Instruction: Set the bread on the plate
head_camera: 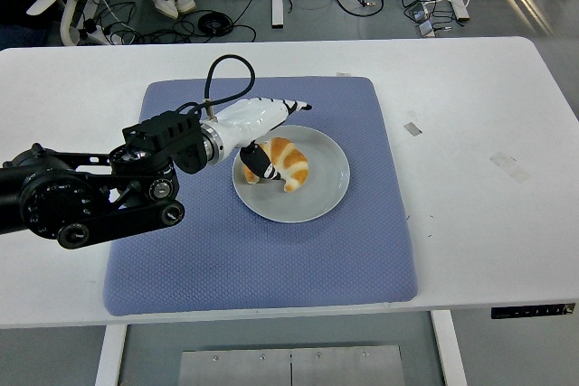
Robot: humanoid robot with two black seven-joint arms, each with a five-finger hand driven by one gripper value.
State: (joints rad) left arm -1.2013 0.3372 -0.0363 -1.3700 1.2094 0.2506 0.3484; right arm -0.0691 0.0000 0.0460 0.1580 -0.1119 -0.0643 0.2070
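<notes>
Resting on the round grey plate (330, 189), the golden croissant-shaped bread (283, 161) sits left of centre; our left hand (262, 128) (fingers spread, thumb beside it) could drag it off.

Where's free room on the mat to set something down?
Bare mat: the wide strip between the plate and the near edge, and the strip right of the plate. Far strip is open too. Crowded on the left: the left hand is open over the bread, arm across the mat.
</notes>
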